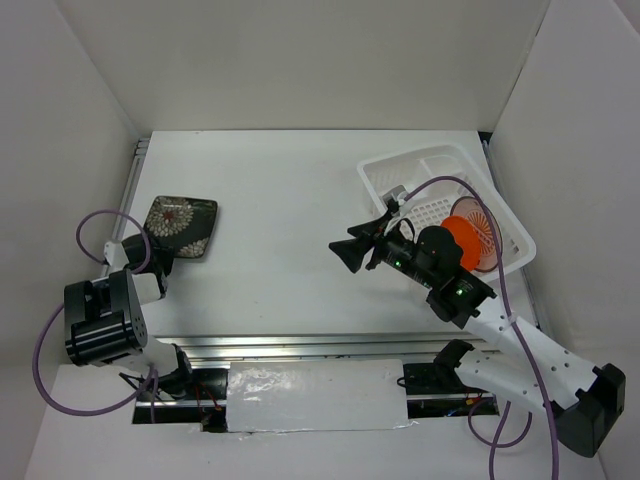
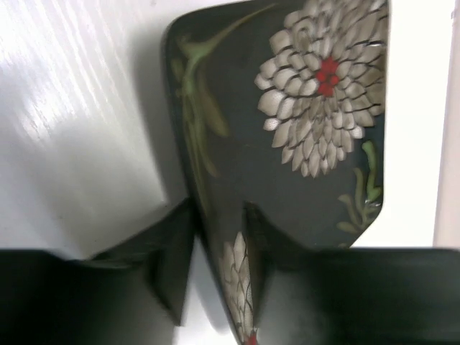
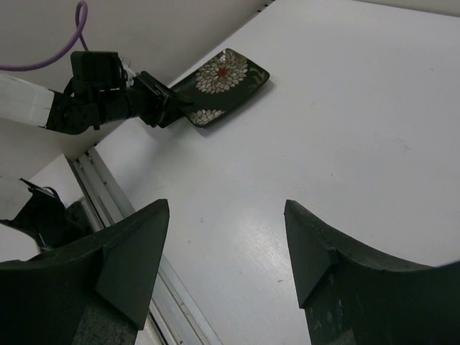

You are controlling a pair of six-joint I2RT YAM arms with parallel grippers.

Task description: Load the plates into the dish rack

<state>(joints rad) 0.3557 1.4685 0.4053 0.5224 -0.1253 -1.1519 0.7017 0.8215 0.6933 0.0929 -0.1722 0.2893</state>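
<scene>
Left gripper [image 2: 215, 269] is clamping one edge of the dark square plate [image 2: 302, 144]. Right gripper [image 3: 226, 248] is hanging wide apart, empty, over the table [image 1: 290, 200] beside the dish rack [image 1: 385, 178]

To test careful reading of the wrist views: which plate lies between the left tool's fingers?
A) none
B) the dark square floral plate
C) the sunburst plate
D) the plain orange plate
B: in the left wrist view, the edge of the dark square floral plate sits between the fingers of the left tool.
</scene>
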